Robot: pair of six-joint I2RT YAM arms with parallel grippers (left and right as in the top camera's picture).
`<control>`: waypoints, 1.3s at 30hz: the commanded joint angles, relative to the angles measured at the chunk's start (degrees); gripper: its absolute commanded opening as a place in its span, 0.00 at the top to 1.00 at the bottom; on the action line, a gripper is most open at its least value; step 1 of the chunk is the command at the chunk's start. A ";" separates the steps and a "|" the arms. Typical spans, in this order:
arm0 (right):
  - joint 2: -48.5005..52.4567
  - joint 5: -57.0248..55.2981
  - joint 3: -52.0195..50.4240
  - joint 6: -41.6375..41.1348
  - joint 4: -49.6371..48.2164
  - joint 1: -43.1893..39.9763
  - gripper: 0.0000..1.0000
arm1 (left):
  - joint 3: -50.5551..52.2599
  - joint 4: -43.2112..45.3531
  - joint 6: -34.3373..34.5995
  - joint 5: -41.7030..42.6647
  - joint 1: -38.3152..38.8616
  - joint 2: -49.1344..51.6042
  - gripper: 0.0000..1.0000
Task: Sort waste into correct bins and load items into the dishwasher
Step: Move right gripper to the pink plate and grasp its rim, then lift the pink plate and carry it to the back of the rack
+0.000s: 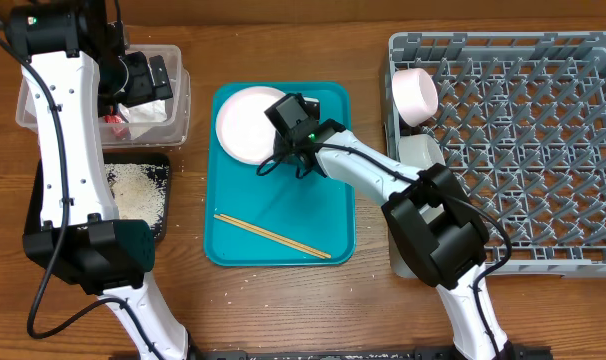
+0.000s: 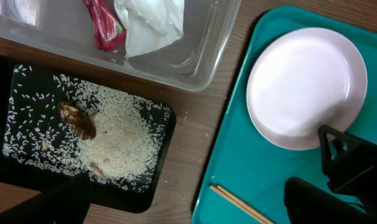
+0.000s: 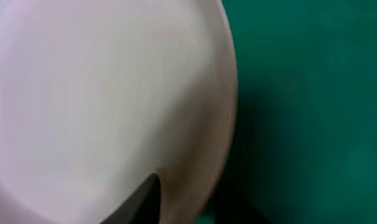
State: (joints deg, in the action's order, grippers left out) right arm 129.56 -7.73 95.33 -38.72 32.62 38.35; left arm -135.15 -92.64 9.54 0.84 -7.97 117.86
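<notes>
A white plate (image 1: pixel 245 125) lies at the back of the teal tray (image 1: pixel 323 215). My right gripper (image 1: pixel 286 113) has its jaws on either side of the plate's right rim (image 3: pixel 188 199), closing on it; the plate (image 3: pixel 101 93) fills the right wrist view. A pair of chopsticks (image 1: pixel 273 236) lies on the tray's front. My left gripper (image 1: pixel 148 75) is open and empty above the clear tub (image 1: pixel 178 105), which holds the red wrapper (image 2: pixel 104 25) and white napkin (image 2: pixel 151 25). The black tray (image 2: pixel 167 118) holds rice (image 2: pixel 120 134) and a brown scrap (image 2: pixel 76 119).
The grey dish rack (image 1: pixel 523 150) stands at the right with a pink bowl (image 1: pixel 415 95) upright at its left edge and a white dish (image 1: pixel 418 152) below it. Bare wood lies between the trays and along the table's front.
</notes>
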 commanded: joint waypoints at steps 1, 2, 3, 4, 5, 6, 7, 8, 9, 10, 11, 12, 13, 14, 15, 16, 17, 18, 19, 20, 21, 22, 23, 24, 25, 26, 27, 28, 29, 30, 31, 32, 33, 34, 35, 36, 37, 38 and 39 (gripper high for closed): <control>2.27 0.94 0.13 -2.03 4.63 -0.17 0.73 | -0.76 -0.09 0.79 0.22 -0.04 -1.31 0.00; 2.25 0.90 0.15 -1.99 6.14 -0.28 0.74 | -0.76 -0.09 0.79 0.22 -0.04 -1.31 0.00; 2.14 0.94 0.24 -1.84 7.65 -0.46 0.77 | -0.76 -0.09 0.79 0.22 -0.04 -1.31 0.00; 2.12 0.98 0.42 -1.81 9.16 -0.68 0.88 | -0.76 -0.09 0.79 0.22 -0.04 -1.31 0.00; 1.95 1.14 0.66 -1.81 10.78 -0.94 0.96 | -0.76 -0.09 0.79 0.22 -0.04 -1.31 0.00; 1.81 1.42 0.98 -1.79 12.22 -1.20 0.96 | -0.76 -0.09 0.79 0.22 -0.04 -1.31 0.00; 1.44 1.55 1.40 -1.73 13.70 -1.55 0.96 | -0.76 -0.09 0.79 0.22 -0.04 -1.31 0.00; 0.90 1.64 1.86 -0.85 15.04 -1.92 0.96 | -0.76 -0.09 0.79 0.22 -0.04 -1.31 0.00; 0.11 1.81 2.40 0.44 16.17 -2.34 0.96 | -0.76 -0.09 0.79 0.22 -0.04 -1.31 0.00; -1.03 1.84 3.06 1.86 17.22 -2.80 0.96 | -0.76 -0.09 0.79 0.22 -0.04 -1.31 0.00; -2.54 1.77 3.87 3.65 18.38 -3.32 0.96 | -0.76 -0.09 0.79 0.22 -0.04 -1.31 0.00; -4.31 1.64 4.79 5.75 19.43 -3.85 0.96 | -0.76 -0.09 0.79 0.22 -0.04 -1.31 0.00; -5.92 1.16 5.66 7.04 20.48 -4.26 0.96 | -0.76 -0.09 0.79 0.22 -0.04 -1.31 0.00; -7.87 0.11 6.78 8.37 21.86 -4.72 0.96 | -0.76 -0.09 0.79 0.22 -0.04 -1.31 0.00; -10.05 -0.92 8.02 10.01 23.39 -5.18 0.96 | -0.76 -0.09 0.79 0.22 -0.04 -1.31 0.00; -12.28 -2.23 9.29 11.87 24.98 -5.62 0.96 | -0.76 -0.09 0.79 0.22 -0.04 -1.31 0.00; -14.62 -4.44 10.51 13.40 26.60 -6.05 0.96 | -0.76 -0.09 0.79 0.22 -0.04 -1.31 0.00; -17.03 -7.37 11.54 14.53 28.02 -6.51 0.96 | -0.76 -0.09 0.79 0.22 -0.04 -1.31 0.00; -19.65 -10.51 12.37 16.17 29.11 -7.02 0.96 | -0.76 -0.09 0.79 0.22 -0.04 -1.31 0.00; -22.05 -13.97 12.79 17.88 29.73 -7.48 0.96 | -0.76 -0.09 0.79 0.22 -0.04 -1.31 0.00; -24.94 -18.40 12.81 19.71 29.88 -7.96 0.96 | -0.76 -0.09 0.79 0.22 -0.04 -1.31 0.00; -27.06 -22.62 12.79 21.51 29.88 -8.39 0.96 | -0.76 -0.09 0.79 0.22 -0.04 -1.31 0.00; -28.55 -26.36 12.79 23.23 29.86 -8.81 0.96 | -0.76 -0.09 0.79 0.22 -0.04 -1.31 0.00; -29.83 -31.06 12.79 25.11 29.83 -9.35 0.96 | -0.76 -0.09 0.79 0.22 -0.04 -1.31 0.00; -30.82 -35.56 12.79 26.53 29.90 -9.99 0.96 | -0.76 -0.09 0.79 0.22 -0.04 -1.31 0.00; -31.45 -40.04 12.79 27.91 30.10 -10.93 0.96 | -0.76 -0.09 0.79 0.22 -0.04 -1.31 0.00; -31.58 -43.85 12.79 29.55 30.36 -12.09 0.96 | -0.76 -0.09 0.79 0.22 -0.04 -1.31 0.00; -31.56 -46.07 12.74 30.53 30.58 -13.09 0.96 | -0.76 -0.09 0.79 0.22 -0.04 -1.31 0.00; -31.39 -47.74 12.44 31.85 30.80 -14.67 0.96 | -0.76 -0.09 0.79 0.22 -0.04 -1.31 0.00; -31.23 -48.17 11.85 33.03 30.73 -16.11 0.96 | -0.76 -0.09 0.79 0.22 -0.04 -1.31 0.00; -31.10 -48.19 11.41 33.57 30.75 -17.40 0.96 | -0.76 -0.09 0.79 0.22 -0.04 -1.31 0.00; -30.77 -48.17 10.88 34.10 30.69 -19.04 0.96 | -0.76 -0.09 0.79 0.22 -0.04 -1.31 0.00; -30.38 -48.19 10.60 34.29 30.64 -20.63 0.96 | -0.76 -0.09 0.79 0.22 -0.04 -1.31 0.00; -29.77 -48.28 10.38 34.27 30.40 -22.21 0.96 | -0.76 -0.09 0.79 0.22 -0.04 -1.31 0.00; -29.24 -48.22 10.36 34.29 30.05 -23.69 0.96 | -0.76 -0.09 0.79 0.22 -0.04 -1.31 0.00; -28.39 -48.24 10.36 34.38 29.51 -25.11 0.96 | -0.76 -0.09 0.79 0.22 -0.04 -1.31 0.00; -27.71 -48.19 10.36 34.95 28.92 -26.43 0.96 | -0.76 -0.09 0.79 0.22 -0.04 -1.31 0.00; -26.91 -48.06 10.36 35.89 28.13 -27.61 0.96 | -0.76 -0.09 0.79 0.22 -0.04 -1.31 0.00; -26.10 -47.60 10.36 37.16 27.26 -28.74 0.96 | -0.76 -0.09 0.79 0.22 -0.04 -1.31 0.00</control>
State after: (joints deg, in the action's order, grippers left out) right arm 102.63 -53.17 105.58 -4.60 61.25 12.01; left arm -135.15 -92.64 9.54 0.82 -7.99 117.86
